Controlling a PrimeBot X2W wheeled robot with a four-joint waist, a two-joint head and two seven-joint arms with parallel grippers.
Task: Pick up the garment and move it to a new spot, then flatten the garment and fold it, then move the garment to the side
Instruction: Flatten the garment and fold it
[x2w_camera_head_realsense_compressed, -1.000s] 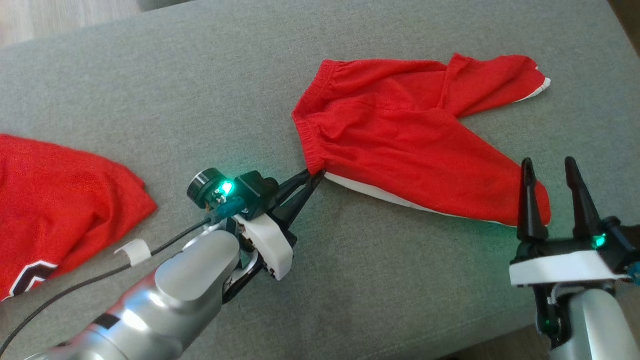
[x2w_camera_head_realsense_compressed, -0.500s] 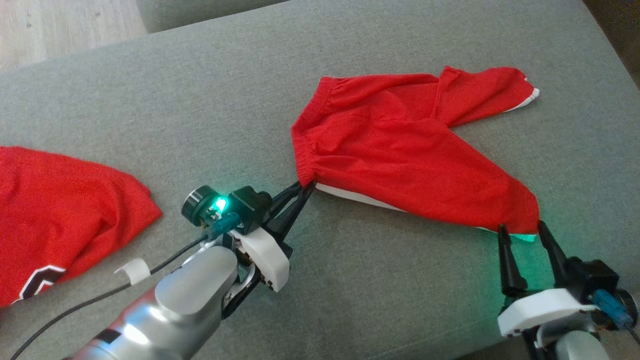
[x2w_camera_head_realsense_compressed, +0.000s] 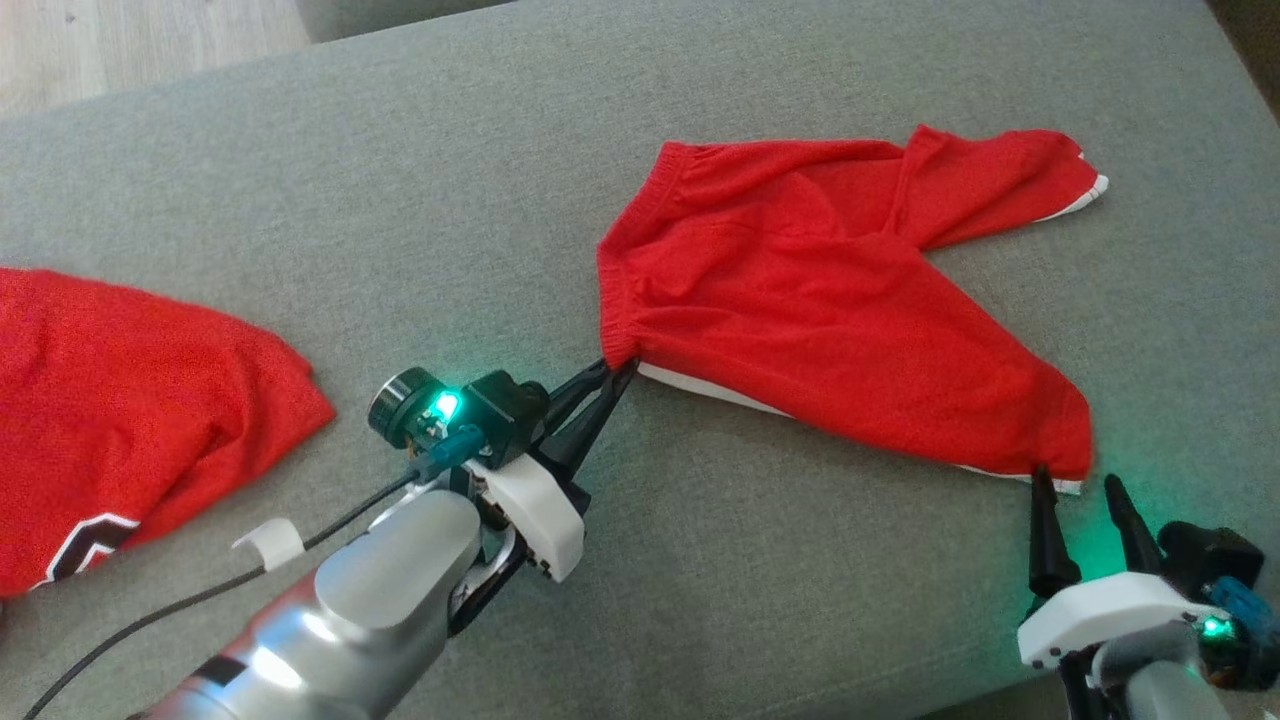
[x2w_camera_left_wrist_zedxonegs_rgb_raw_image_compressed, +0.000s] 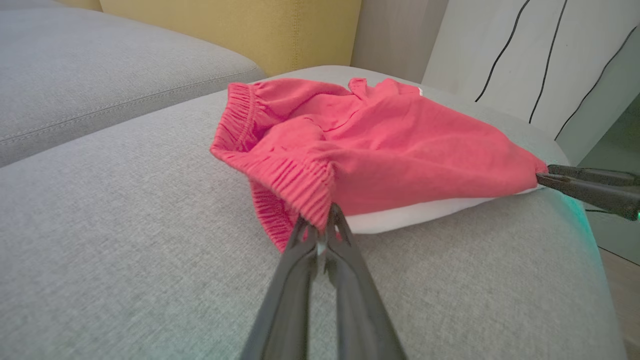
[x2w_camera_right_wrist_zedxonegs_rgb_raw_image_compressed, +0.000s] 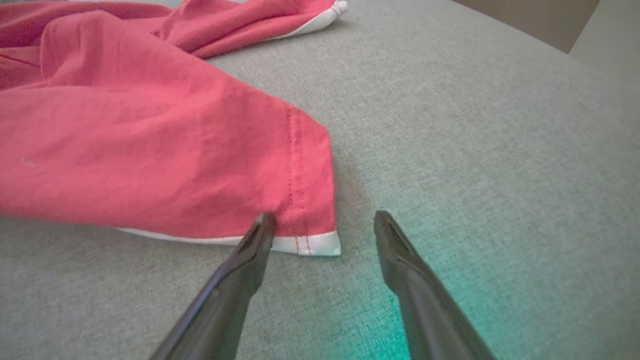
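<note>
The garment (x2w_camera_head_realsense_compressed: 820, 300) is a pair of red shorts with a white lining edge, lying crumpled on a grey cushion (x2w_camera_head_realsense_compressed: 400, 200). My left gripper (x2w_camera_head_realsense_compressed: 615, 368) is shut on the ribbed waistband corner; the left wrist view shows the garment (x2w_camera_left_wrist_zedxonegs_rgb_raw_image_compressed: 390, 150) pinched at the left gripper (x2w_camera_left_wrist_zedxonegs_rgb_raw_image_compressed: 322, 220) tips. My right gripper (x2w_camera_head_realsense_compressed: 1076, 482) stands open at the near leg hem corner. In the right wrist view the garment (x2w_camera_right_wrist_zedxonegs_rgb_raw_image_compressed: 150, 140) hem lies between the right gripper (x2w_camera_right_wrist_zedxonegs_rgb_raw_image_compressed: 325, 218) jaws, its left fingertip (x2w_camera_right_wrist_zedxonegs_rgb_raw_image_compressed: 262, 230) touching the cloth. From the left wrist view, the right gripper (x2w_camera_left_wrist_zedxonegs_rgb_raw_image_compressed: 542, 177) meets that corner.
A second red garment (x2w_camera_head_realsense_compressed: 130, 400) with a black and white mark lies at the cushion's left. Wooden floor (x2w_camera_head_realsense_compressed: 150, 40) shows beyond the far edge. The cushion's near edge runs close by my right wrist. A yellow cushion (x2w_camera_left_wrist_zedxonegs_rgb_raw_image_compressed: 240, 25) stands behind.
The head view has shifted slightly. My right gripper has come down and back from over the leg, so its open tips now sit at the hem corner. The left grip holds.
</note>
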